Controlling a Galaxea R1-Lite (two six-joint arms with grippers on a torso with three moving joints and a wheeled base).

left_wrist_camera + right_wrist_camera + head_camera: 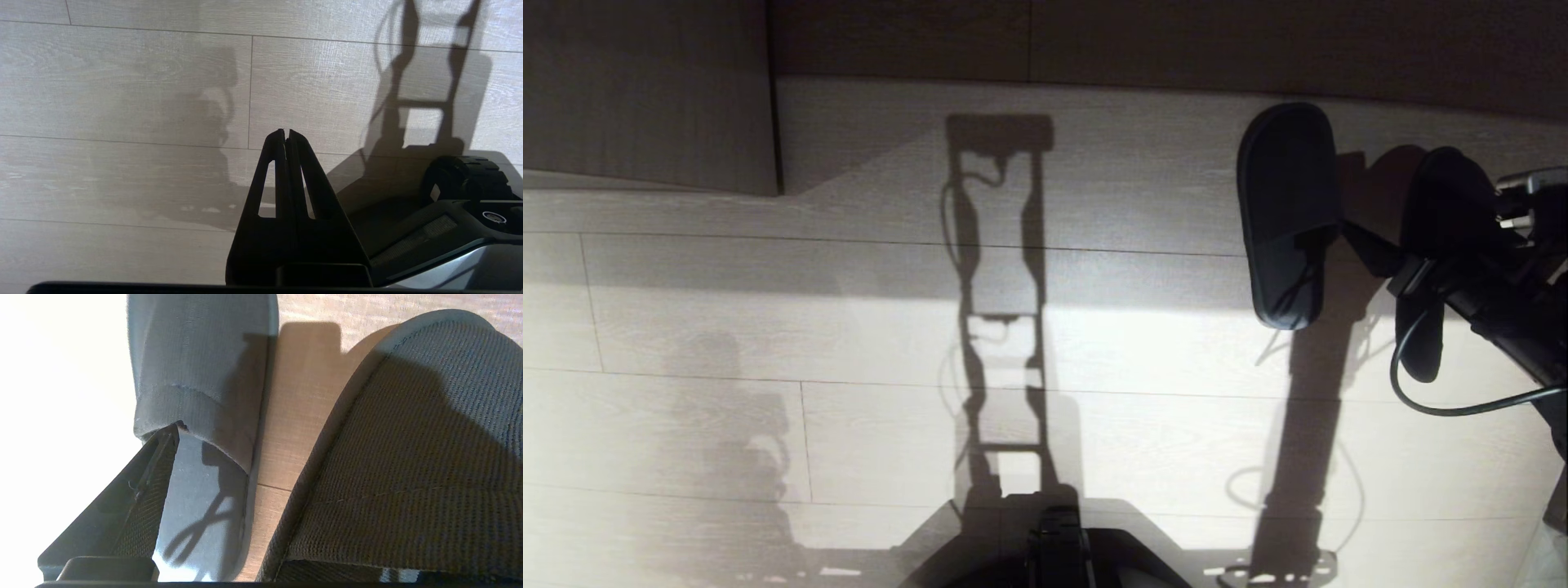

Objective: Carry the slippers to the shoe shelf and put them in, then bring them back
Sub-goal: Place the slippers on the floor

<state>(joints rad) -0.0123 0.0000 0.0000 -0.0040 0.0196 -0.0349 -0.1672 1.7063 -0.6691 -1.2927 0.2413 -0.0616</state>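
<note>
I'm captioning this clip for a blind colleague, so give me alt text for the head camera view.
Two dark slippers, the left on a pale wood-grain floor and the other raised on the right gripper, are side by side at the right, toes toward a board along the top. The right gripper, open, reaches into the left slipper's opening, its arm covering much of the other. Long shadows of the robot cross the sunlit floor.

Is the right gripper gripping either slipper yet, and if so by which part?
Nothing held yet. The right gripper is open, straddling both slippers: the other finger sits at the left slipper's mouth. The left gripper is shut, empty.
</note>
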